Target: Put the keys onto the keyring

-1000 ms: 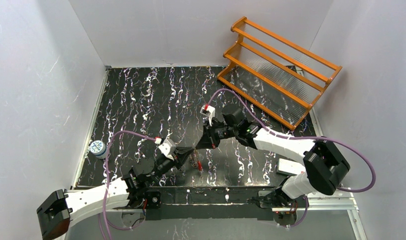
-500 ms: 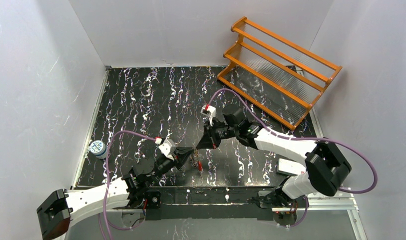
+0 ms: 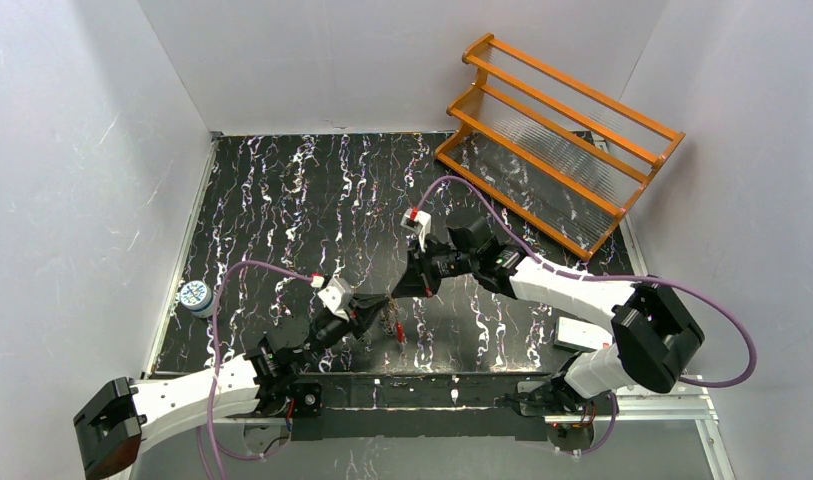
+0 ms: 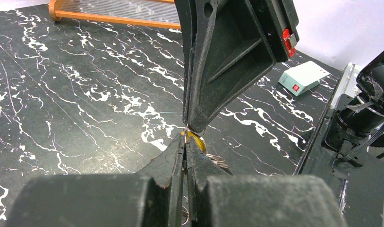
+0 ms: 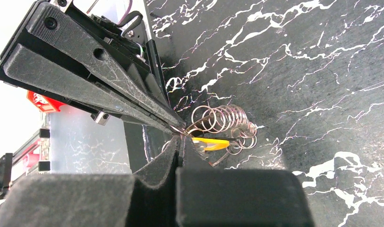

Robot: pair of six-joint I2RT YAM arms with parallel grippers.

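Two closed tools, the left tool and the right tool, meet tip to tip on the coiled keyring above the desk, with a brass key at the junction. We cannot tell which tool pinches which piece. We judge that threading needs small, steady moves with both pinches kept firm.

No lettering is legible; the red label on the pale box is too blurred.

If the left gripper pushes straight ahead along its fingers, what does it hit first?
The right gripper: its shut tips sit directly ahead of the left gripper, apparently almost touching it, with the gold key at the meeting point.
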